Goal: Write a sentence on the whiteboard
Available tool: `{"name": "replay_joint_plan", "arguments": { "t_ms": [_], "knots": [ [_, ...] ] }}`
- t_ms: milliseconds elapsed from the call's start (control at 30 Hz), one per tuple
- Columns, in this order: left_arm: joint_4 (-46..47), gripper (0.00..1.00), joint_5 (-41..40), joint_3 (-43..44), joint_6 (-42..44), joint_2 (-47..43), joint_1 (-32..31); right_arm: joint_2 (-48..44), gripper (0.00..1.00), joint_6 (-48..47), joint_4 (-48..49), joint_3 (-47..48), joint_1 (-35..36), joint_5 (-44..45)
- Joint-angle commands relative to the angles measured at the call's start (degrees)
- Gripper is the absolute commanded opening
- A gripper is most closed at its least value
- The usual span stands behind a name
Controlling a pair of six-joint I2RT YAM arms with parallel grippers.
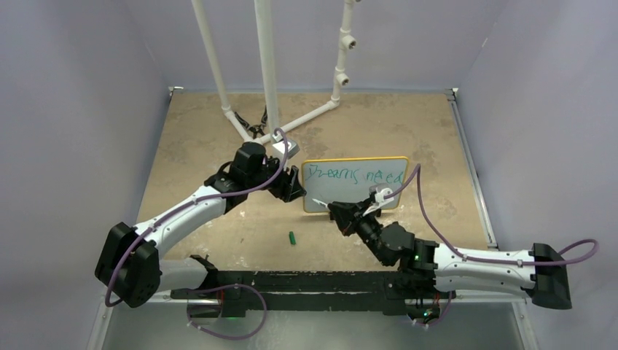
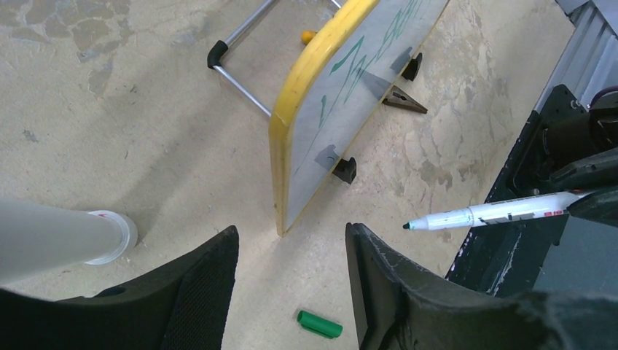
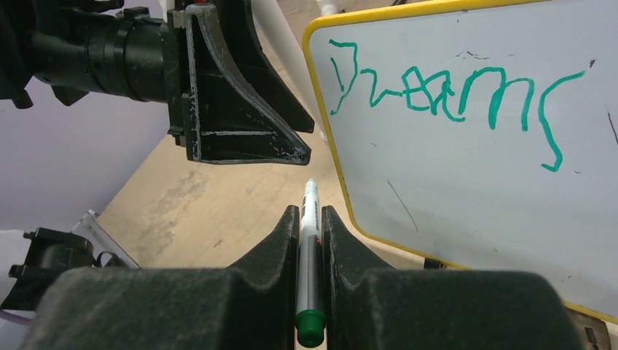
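Note:
The whiteboard stands upright mid-table on small black feet, its rim yellow. The sentence in green reads "Dreams need" along the top. My right gripper is shut on a white marker. The marker's bare tip points left, just off the board's lower left corner. My left gripper hangs by the board's left edge, open, with only floor between its fingers.
A green marker cap lies on the tan tabletop in front of the board. A white pipe frame rises behind the left arm. The board's metal support leg sticks out behind the board. Purple walls close in on both sides.

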Motion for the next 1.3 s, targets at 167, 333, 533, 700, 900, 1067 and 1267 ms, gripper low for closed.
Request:
{"name": "replay_joint_plan", "arguments": {
  "t_ms": [167, 333, 533, 700, 900, 1067, 1267],
  "knots": [
    [3.53, 0.52, 0.91, 0.11, -0.33, 1.58, 0.20, 9.29, 0.00, -1.78, 12.04, -0.05, 3.31, 12.08],
    [4.00, 0.48, 1.00, 0.29, -0.38, 2.07, 0.24, 12.01, 0.00, -1.08, 13.72, -0.34, 3.37, 14.01],
    [5.31, 0.46, 1.93, 0.73, -1.25, 3.51, 0.25, 14.50, 0.00, -1.18, 15.65, -0.30, 3.39, 14.10],
    [5.81, 0.45, 2.32, 0.86, -1.43, 4.29, 0.23, 16.33, 0.00, -1.88, 17.38, 0.18, 3.38, 14.04],
    [6.40, 0.40, 2.62, 1.24, -1.63, 5.06, 0.27, 17.75, 0.00, -1.62, 18.15, 0.38, 3.32, 15.62],
    [6.50, 0.35, 3.04, 1.37, -1.94, 5.89, 0.16, 18.78, 0.00, -1.06, 18.26, 0.70, 3.30, 16.79],
    [6.50, 0.34, 3.09, 1.72, -1.96, 6.61, 0.16, 19.52, 0.00, -1.48, 19.90, 0.67, 3.31, 16.39]
  ]
}}
